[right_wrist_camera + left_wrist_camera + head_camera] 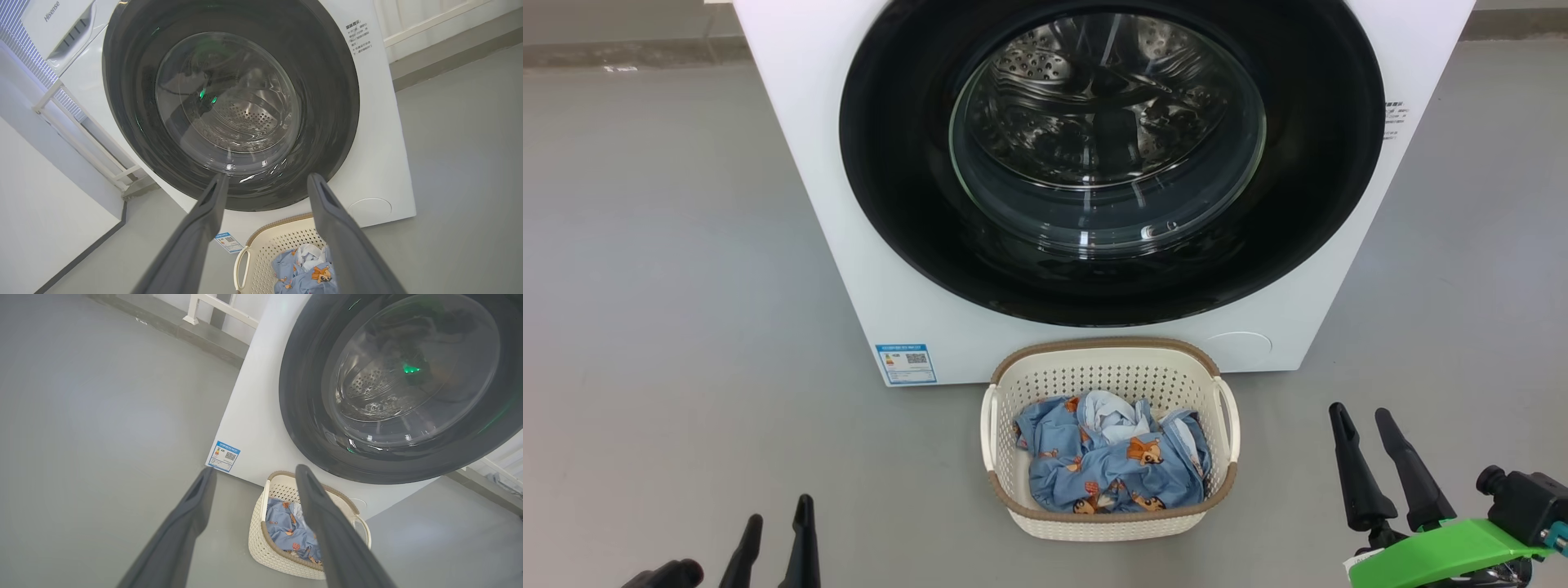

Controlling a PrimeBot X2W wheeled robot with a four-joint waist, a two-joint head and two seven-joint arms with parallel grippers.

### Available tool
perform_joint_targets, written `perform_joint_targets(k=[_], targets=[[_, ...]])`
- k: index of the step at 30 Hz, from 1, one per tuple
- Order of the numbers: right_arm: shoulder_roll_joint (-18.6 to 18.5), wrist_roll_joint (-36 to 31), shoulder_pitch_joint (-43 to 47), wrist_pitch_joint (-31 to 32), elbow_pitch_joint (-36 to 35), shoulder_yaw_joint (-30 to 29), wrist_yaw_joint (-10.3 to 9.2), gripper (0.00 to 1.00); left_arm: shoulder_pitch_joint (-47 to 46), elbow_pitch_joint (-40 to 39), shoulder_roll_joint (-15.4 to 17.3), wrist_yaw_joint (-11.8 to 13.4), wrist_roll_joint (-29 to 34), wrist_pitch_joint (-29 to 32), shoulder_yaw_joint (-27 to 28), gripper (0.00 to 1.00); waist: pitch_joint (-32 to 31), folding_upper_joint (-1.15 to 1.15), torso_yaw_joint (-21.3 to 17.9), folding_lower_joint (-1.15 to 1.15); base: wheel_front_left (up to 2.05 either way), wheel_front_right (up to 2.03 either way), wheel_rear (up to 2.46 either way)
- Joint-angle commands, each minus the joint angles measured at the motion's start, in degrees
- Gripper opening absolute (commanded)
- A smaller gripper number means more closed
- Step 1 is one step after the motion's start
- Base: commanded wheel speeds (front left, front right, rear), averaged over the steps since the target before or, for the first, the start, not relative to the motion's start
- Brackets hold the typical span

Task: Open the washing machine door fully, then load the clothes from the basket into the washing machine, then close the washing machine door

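The white washing machine (866, 245) stands ahead with its round black door (890, 163) shut; the steel drum shows through the glass window. On the floor in front of it sits the cream basket (1111, 371) holding the clothes (1115, 465), light blue fabric with orange animals and a white piece. My left gripper (778, 523) is open at the lower left, well left of the basket. My right gripper (1362, 415) is open at the lower right, right of the basket. Both are empty. The door (310, 428) and basket (261, 535) also appear in the left wrist view, the door (327, 102) and clothes (302, 273) in the right wrist view.
Grey floor (670, 286) lies on both sides of the machine. A blue label (905, 363) is on the washer's lower left front, a round white cap (1240, 347) at its lower right. A white rail frame (81, 143) stands beside the machine.
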Motion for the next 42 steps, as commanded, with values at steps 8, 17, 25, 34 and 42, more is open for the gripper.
perform_joint_targets(k=[8,17,25,34,42], targets=[[-1.4,-6.0,0.4,-1.9,-1.3,0.8,-0.05,1.00,0.2,-1.8,1.2,-0.2,7.2,-2.1,2.1,1.00,0.2,0.00,0.0,0.00,0.00,0.00,0.00],[-2.1,-11.4,1.1,-3.4,0.3,0.9,-0.06,1.00,0.6,-1.7,1.3,0.1,12.8,-3.7,2.4,1.00,0.5,0.00,0.2,0.00,0.00,0.00,0.00],[-2.7,-16.8,1.2,-4.7,0.6,0.8,-0.06,1.00,1.2,-2.0,1.5,0.4,18.4,-5.0,2.5,1.00,0.6,0.00,0.0,0.00,0.00,0.00,0.00],[-3.1,-21.9,1.4,-6.0,0.1,0.7,-0.06,1.00,1.6,-2.5,1.6,0.6,23.8,-6.3,2.4,1.00,0.8,0.00,0.0,0.00,0.00,0.00,0.00],[-3.1,-21.8,1.3,-6.0,0.3,0.5,-0.06,1.00,1.6,-2.3,1.6,0.7,23.6,-6.3,2.4,1.00,1.0,0.00,0.0,0.00,0.00,0.00,0.00]])
